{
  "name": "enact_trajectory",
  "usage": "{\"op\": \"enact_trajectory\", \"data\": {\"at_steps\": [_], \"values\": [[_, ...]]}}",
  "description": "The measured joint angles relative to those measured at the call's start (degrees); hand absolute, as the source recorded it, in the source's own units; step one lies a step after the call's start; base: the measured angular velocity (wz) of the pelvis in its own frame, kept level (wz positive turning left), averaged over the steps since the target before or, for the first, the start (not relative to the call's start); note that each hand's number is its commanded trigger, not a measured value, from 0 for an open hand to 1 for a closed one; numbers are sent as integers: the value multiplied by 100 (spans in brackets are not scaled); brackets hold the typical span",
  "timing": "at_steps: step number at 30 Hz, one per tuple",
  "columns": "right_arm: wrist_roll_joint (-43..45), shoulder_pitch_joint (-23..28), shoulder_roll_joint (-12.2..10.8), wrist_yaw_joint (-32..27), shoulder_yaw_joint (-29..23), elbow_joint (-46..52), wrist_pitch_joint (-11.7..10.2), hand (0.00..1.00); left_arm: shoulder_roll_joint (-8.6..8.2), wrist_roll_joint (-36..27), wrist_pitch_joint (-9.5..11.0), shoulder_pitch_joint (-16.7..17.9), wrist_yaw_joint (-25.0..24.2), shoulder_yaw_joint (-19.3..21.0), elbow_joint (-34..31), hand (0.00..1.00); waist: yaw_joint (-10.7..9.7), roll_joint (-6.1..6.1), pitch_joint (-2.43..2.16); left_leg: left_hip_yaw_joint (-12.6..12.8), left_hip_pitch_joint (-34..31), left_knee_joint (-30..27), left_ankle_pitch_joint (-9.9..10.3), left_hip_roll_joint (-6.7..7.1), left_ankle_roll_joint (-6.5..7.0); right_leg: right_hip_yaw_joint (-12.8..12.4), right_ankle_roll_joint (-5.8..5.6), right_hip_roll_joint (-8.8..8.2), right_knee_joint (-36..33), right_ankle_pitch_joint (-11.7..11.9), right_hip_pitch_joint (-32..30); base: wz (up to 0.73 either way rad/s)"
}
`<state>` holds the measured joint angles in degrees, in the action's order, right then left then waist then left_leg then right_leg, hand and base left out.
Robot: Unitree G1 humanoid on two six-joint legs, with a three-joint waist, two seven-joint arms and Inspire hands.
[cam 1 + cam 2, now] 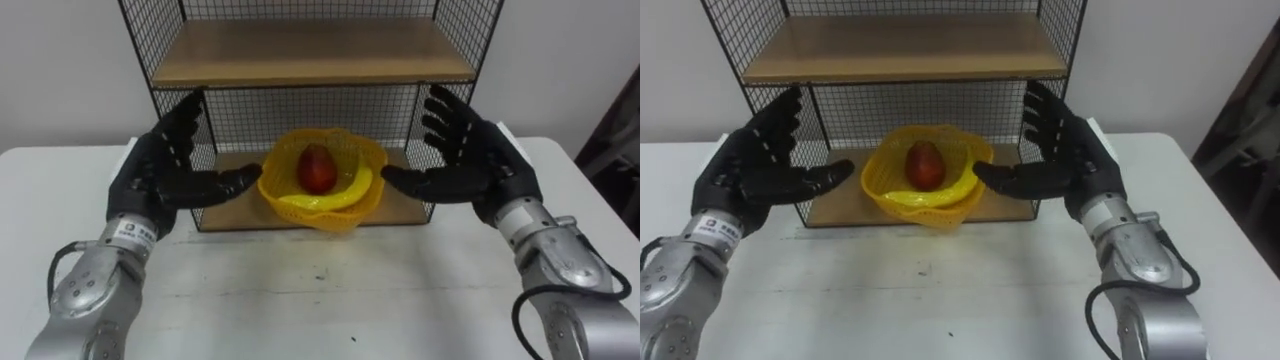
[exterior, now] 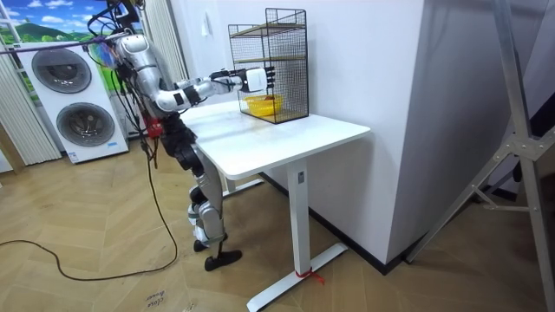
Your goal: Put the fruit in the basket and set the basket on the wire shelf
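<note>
Basket [image 1: 335,218]: yellow, open-weave; sits on the lower board of the wire shelf, its front edge overhanging the board toward the robot.
Basket contents: one red fruit [image 1: 318,168] upright at the centre – one banana [image 1: 352,188] curved along the side nearer the right hand.
Wire shelf [image 1: 310,52]: black mesh frame with three wooden boards; stands on the white table [image 1: 330,290] against the wall. Middle board bare.
Left hand [image 1: 165,170]: raised just beside the basket on its left, palm facing inward. Fingers straight and spread, pointing up in front of the mesh; thumb extended toward the basket rim. Holds nothing.
Right hand [image 1: 480,160]: mirrors the left on the basket's right side, palm inward. Fingers straight and spread, thumb extended toward the rim. Holds nothing.
Contact: both thumb tips lie very close to the rim – whether either touches it cannot be told.
Robot position: in the room view, standing at the end of the table on the room view's left, both arms stretched forward to the shelf.
Background: two washing machines [image 2: 74,104] behind the robot.
</note>
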<state>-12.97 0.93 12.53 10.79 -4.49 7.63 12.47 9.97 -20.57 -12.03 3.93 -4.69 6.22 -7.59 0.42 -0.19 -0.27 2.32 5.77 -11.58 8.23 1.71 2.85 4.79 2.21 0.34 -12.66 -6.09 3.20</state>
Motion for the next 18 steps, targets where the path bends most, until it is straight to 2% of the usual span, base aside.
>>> {"op": "enact_trajectory", "data": {"at_steps": [2,4,7,10,15,17,18], "values": [[73,231,1,5,-158,225,-51,0,0,-16,52,238,-123,111,-137,0,-3,15,-10,11,-3,12,1,-1,2,-16,30,1,-10,-24,-4,-7],[79,600,19,-11,-504,452,-202,0,2,-12,180,686,-290,283,-393,0,-16,11,-3,17,-5,17,1,-2,1,-27,32,6,-8,-26,-18,0],[85,874,43,-122,-953,452,-260,0,5,-3,245,1090,-392,463,-515,0,-22,7,-1,17,-1,16,5,-2,7,-43,31,12,-8,-27,-16,0],[79,1128,71,-231,-1254,523,-267,0,18,70,282,1212,-460,591,-537,0,-12,-9,17,27,-12,17,25,-9,33,-120,27,43,-3,-32,-27,0],[48,1310,142,-325,-1382,717,-268,0,23,78,284,1282,-509,848,-740,0,-12,2,32,66,-19,18,35,-30,19,-178,25,71,-2,-32,-51,-6],[71,1404,158,-415,-1585,972,-268,0,69,54,286,1418,-562,1119,-1004,0,2,1,26,65,-59,18,36,-31,18,-186,25,74,-12,-32,-112,-2],[79,1487,199,-492,-1744,1177,-271,0,108,-58,316,1490,-554,1388,-1171,0,3,2,29,61,-65,19,35,-32,17,-185,27,76,-9,-31,-134,0]]}}
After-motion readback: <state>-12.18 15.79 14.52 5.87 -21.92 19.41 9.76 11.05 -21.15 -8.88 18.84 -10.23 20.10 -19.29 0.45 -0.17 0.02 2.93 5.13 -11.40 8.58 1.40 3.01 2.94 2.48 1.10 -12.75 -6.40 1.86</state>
